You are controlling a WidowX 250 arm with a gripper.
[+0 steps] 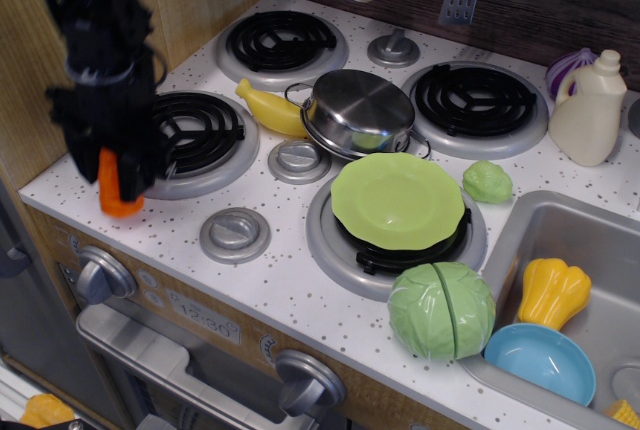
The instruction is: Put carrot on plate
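The orange carrot [122, 205] stands at the front left corner of the stove top, beside the front left burner [195, 135]. My black gripper [116, 186] is down over it, blurred, with its fingers on both sides of the carrot, shut on it. Only the carrot's lower part and a middle strip show. The carrot's base is still about level with the counter. The light green plate [398, 200] lies on the front right burner, well to the right of the gripper, with nothing on it.
A steel pot [360, 110] and a yellow banana [268, 108] sit mid-stove, between gripper and plate. A green split cabbage [442, 310] is in front of the plate, a small green vegetable [487, 182] to its right. The sink [600, 240] holds a squash [552, 292] and a blue bowl [540, 362].
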